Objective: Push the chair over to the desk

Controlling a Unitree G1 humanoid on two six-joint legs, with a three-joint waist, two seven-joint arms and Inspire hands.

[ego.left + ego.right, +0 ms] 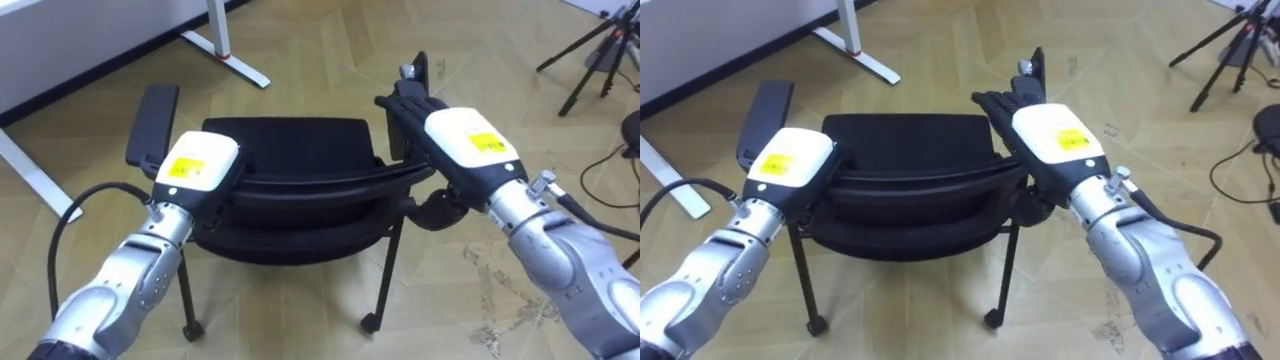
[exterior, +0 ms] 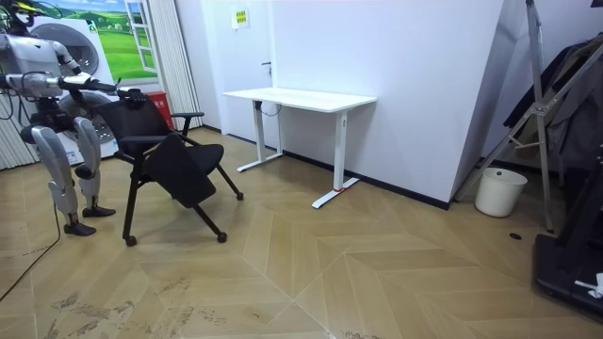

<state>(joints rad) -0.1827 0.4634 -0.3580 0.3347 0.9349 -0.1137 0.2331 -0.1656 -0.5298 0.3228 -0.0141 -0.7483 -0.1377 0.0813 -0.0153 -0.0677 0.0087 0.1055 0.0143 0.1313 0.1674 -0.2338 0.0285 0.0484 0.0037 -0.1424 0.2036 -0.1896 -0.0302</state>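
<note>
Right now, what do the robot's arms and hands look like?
The left hand and right hand each have a white back cover with a yellow label; the right's fingers are black. Forearms are rounded silver-grey metal, with a dark cable looping beside the left.

The left hand (image 1: 195, 165) has a glossy white, rounded back shell with a square yellow label carrying dark print. The right hand (image 1: 465, 140) has the same white shell and yellow label, and its fingers (image 1: 405, 102) are black. Behind each shell a ribbed metal wrist collar leads into a smooth silver-grey forearm built of bulging, rounded sections. A small silver screw-like fitting stands out at the right wrist. A black cable loops beside the left forearm, and another runs along the right. In the room view the legs are silver-grey with darker joints and dark feet.
</note>
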